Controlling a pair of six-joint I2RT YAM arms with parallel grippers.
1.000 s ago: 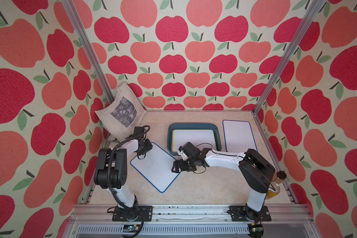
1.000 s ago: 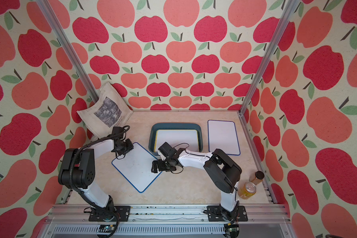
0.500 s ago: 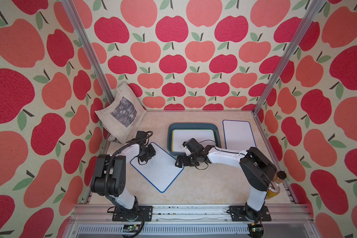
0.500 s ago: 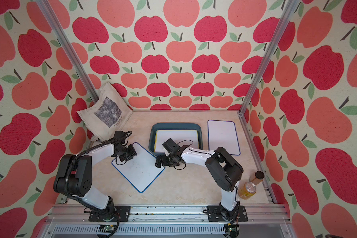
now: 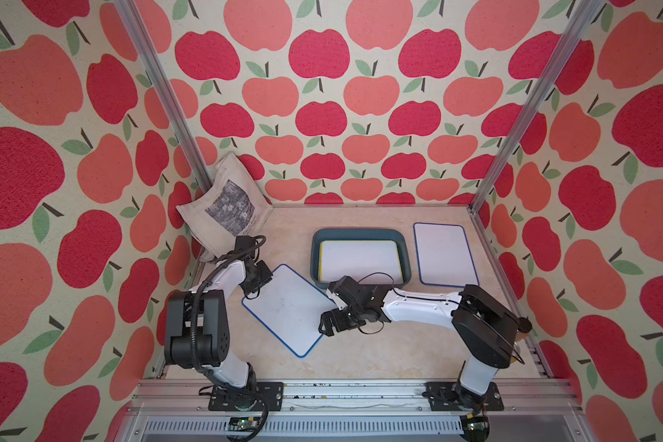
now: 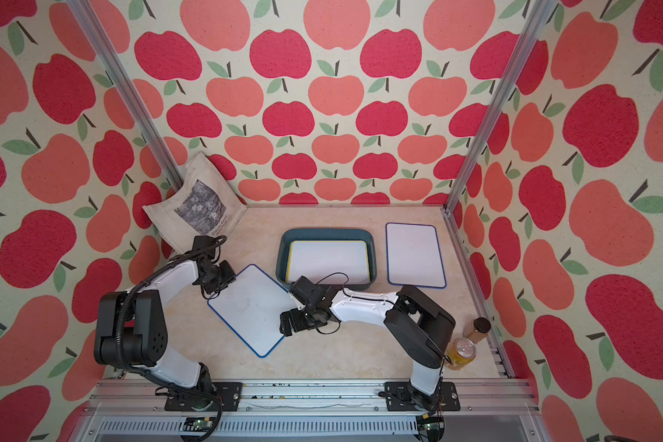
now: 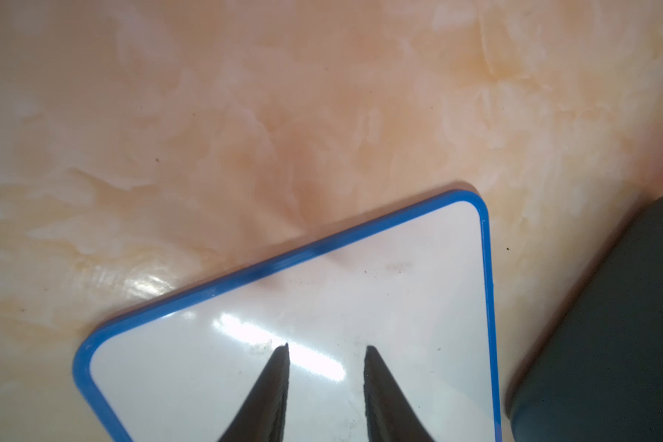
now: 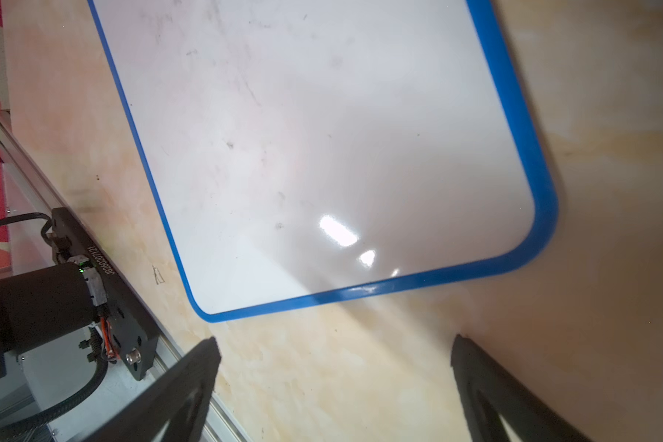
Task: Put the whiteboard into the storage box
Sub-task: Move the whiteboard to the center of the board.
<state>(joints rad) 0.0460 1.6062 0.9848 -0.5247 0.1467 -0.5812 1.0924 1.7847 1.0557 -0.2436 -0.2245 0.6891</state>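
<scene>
Counting three whiteboards, one storage box, two grippers.
In both top views: glossy blue-edged whiteboard lying askew on the marbled table, outside the teal plastic box; yellow-edged board flat inside it, second blue-edged board just beside. From the left wrist: left gripper narrowly parted over the white face, pinching nothing. From the right wrist: right gripper spread wide, just off the board's short edge.
</scene>
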